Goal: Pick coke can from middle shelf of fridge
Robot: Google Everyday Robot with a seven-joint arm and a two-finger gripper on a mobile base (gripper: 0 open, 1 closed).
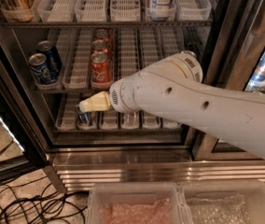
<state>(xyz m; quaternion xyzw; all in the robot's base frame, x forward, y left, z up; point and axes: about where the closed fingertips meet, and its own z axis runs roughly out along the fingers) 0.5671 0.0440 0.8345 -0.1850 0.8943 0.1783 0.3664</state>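
Although it cannot be told whether the jaws are parted or closed, the gripper (82, 108) is seen at the tip of the white arm (193, 104), inside the open fridge (123, 158) at the level of the bottom rack. Above the jaws and slightly to their right, the coke can (101, 70) is seen upright at the front of its lane on the middle shelf (72, 88), clear of the jaws, with two more red cans (99, 46) lined up behind it. Up and to the left of the jaws, two blue cans (40, 69) are set on the same shelf. Directly below the jaws a dark can (84, 119) is seen on the bottom rack; whether it is touched cannot be told. Far below, cables (30, 204) are strewn on the floor.
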